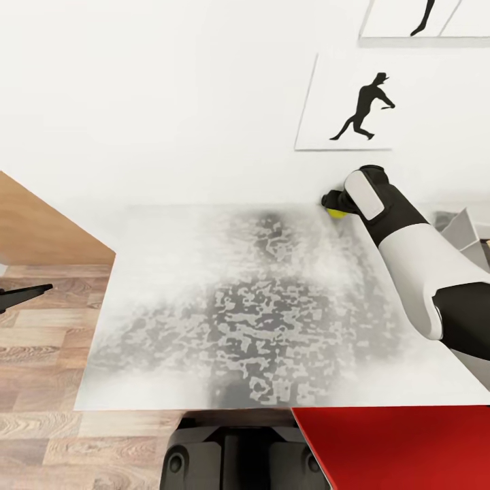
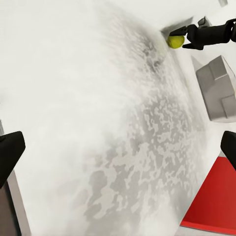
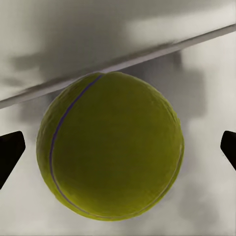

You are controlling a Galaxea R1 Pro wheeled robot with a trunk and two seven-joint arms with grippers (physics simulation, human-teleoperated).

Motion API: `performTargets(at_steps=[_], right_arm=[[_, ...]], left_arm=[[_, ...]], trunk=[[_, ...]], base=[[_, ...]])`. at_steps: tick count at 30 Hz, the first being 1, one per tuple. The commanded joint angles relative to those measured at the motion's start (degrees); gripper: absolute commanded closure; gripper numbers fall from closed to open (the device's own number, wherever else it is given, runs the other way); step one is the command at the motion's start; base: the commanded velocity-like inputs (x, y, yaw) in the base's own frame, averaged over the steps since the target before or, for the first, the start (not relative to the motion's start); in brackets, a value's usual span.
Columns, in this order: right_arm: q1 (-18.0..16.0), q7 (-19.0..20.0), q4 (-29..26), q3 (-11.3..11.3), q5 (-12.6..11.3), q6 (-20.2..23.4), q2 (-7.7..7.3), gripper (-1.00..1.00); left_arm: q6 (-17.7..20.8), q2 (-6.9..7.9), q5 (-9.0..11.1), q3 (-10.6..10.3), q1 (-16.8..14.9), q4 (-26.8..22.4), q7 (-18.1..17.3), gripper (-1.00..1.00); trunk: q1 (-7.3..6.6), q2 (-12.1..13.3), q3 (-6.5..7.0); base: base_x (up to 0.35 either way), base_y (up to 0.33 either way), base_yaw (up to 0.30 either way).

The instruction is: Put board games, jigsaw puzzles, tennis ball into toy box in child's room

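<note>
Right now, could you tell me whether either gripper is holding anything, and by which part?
Nothing is held yet. The right gripper stands open around the tennis ball, fingers clear of its sides. The left gripper is open and empty.

Right arm: glossy white shell segments with black joints between them, and a rounded white plate on the black wrist. Right gripper: matte black, short blunt fingers. Left gripper: black finger tips, wedge-shaped. Base: dark grey housing with round black bolt-like caps.
</note>
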Motion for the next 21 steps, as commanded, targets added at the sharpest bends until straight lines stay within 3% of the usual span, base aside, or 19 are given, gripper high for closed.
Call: performTargets(at_steps=[1,21], right_arm=[[-0.06,-0.52,-0.06,0.44,-0.60,0.12,-0.01,-1.00],[-0.06,-0.49,-0.13,0.41,-0.65,0.33,0.03,-1.00]], left_arm=[[0.61,0.03,-0.05,0.00,-0.03,-0.01,-0.24,-1.00],[0.61,0.03,-0.05,0.04,-0.03,-0.02,-0.24,-1.00]], trunk=[[0.03,-0.09,-0.14],[0.03,-0.09,-0.81]], base=[[0.000,0.000,0.000],[0.000,0.000,0.000]])
